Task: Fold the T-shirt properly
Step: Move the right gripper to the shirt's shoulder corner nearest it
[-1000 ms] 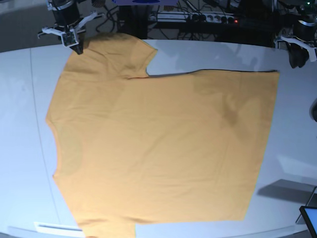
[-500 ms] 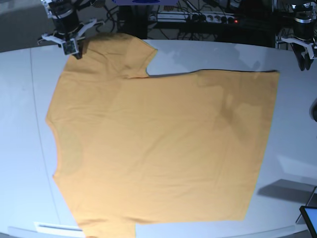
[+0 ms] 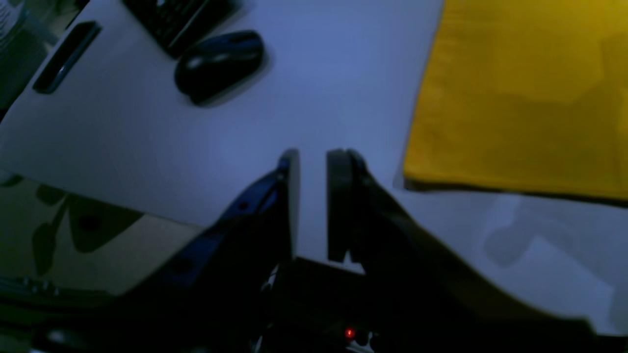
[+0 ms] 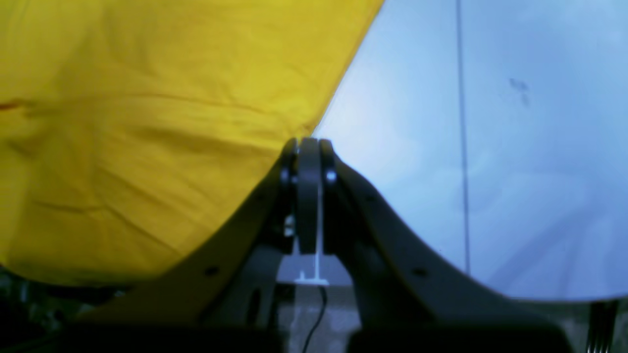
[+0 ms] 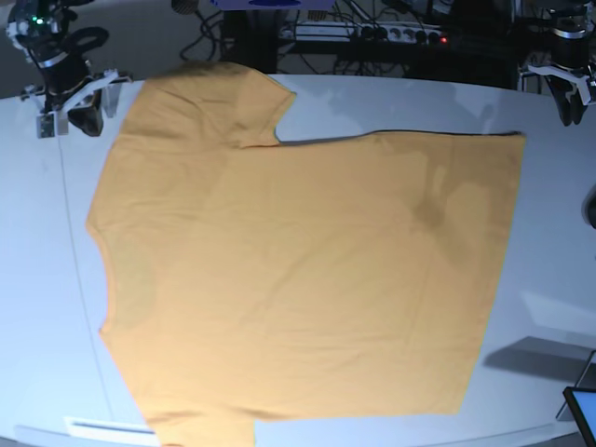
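Observation:
The orange-yellow T-shirt [image 5: 298, 270] lies spread flat on the white table [image 5: 559, 279], with one sleeve [image 5: 223, 98] at the back left. My right gripper [image 5: 70, 112] is at the back left, off the shirt's left edge. In the right wrist view this gripper [image 4: 308, 147] is shut and empty, with the shirt [image 4: 147, 122] to its left. My left gripper [image 5: 568, 102] hovers at the back right, beyond the shirt's hem corner. In the left wrist view it [image 3: 313, 164] is empty with its jaws a narrow gap apart, and the shirt [image 3: 520, 98] lies to its right.
A black mouse [image 3: 218, 63], a keyboard [image 3: 181, 19] and a flat dark device [image 3: 66, 56] lie on the table by my left gripper. A power strip and cables [image 5: 372, 33] run behind the table. A screen corner [image 5: 582, 410] sits at the front right.
My right gripper has moved left, off the sleeve and away from the shirt. My left gripper has risen slightly at the back right. The shirt has not moved.

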Available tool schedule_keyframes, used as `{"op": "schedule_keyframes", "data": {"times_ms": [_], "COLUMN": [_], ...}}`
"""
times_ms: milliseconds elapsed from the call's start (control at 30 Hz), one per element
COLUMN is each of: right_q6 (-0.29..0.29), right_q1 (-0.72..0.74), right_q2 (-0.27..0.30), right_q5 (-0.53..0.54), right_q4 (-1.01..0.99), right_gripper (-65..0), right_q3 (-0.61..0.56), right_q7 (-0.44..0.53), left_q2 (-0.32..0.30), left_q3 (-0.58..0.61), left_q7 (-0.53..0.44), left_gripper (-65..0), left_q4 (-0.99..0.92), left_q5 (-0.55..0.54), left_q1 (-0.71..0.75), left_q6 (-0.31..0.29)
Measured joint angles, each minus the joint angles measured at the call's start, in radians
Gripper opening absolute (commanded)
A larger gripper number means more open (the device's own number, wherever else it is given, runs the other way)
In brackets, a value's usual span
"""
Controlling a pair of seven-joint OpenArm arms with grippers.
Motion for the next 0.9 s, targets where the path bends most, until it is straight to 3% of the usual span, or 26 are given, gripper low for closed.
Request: {"op": "schedule_keyframes", "data": {"times_ms": [133,367,433,533,733,900], "right_q6": [0.086,0.087,0.132,0.147,0.146,0.147], "right_q1": [0.031,0.059,0.068,0.075,0.111,0.142], "right_q2": [0.002,0.02,0.044,0.05,0.05,0.047], "right_q5": [0.145,0.363,0.443,0.55,0.616,0.625], "right_q4": [0.001,0.001,-0.001,-0.001,-0.046,-0.123], "right_gripper": [-65.0,-65.0,-65.0,-65.0,-65.0,-65.0], "right_q3": [0.078,0.188,0.192,0.197,0.197,0.197], "right_q7": [-0.114,-0.27,-0.319,-0.351,-0.488,-0.535], "left_q2": [0.0,0.0,-0.001,0.0,-0.003,-0.003], "left_q3": [0.001,0.001,0.001,0.001,0.001,0.001], "left_q7": [0.0,0.0,0.0,0.0,0.0,0.0], "left_gripper": [-55.6,-55.6,-55.6,-55.6,-55.6,-55.6], "left_q4": [0.0,0.0,0.0,0.0,0.0,0.0], "left_q5": [0.0,0.002,0.004,0.005,0.004,0.004], "left_q1": [-0.003,-0.002,-0.002,-0.003,-0.003,-0.003], "left_q6": [0.001,0.0,0.001,0.0,0.001,0.001]}}
